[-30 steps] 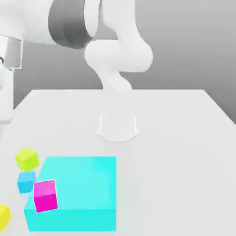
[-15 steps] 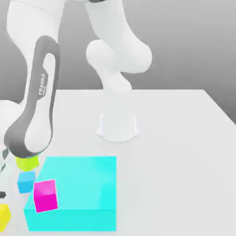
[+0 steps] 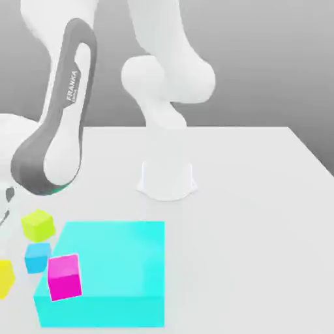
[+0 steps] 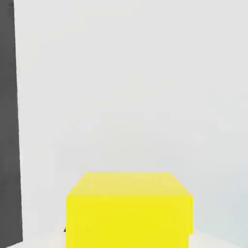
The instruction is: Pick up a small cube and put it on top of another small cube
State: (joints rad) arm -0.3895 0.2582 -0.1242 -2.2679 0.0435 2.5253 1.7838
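I am running the arm [image 3: 62,124] remotely; it leans low over the corner of the surface [image 3: 248,196] at the exterior view's left, with the jaws at that edge of the picture. The jaws are drawn in only part of the way, and the hand view puts the small cube [image 4: 128,210] squarely beneath them, so I judge they are pinching the small cube [image 3: 5,279], which sits by the surface's edge. To do this step well I would confirm the pinch is centred on the faces, then lift straight up without twisting, clearing the neighbouring pieces before any sideways travel. Risk noted: the cube is tiny, and an off-centre pinch could let it pivot or slip during the carry. Count, largest first: one big cyan block [image 3: 104,274]; one magenta cube [image 3: 64,276] resting on that block's near corner; one lime cube [image 3: 38,224] and one blue cube [image 3: 37,257] just beside the jaws; one yellow small cube at the jaws.
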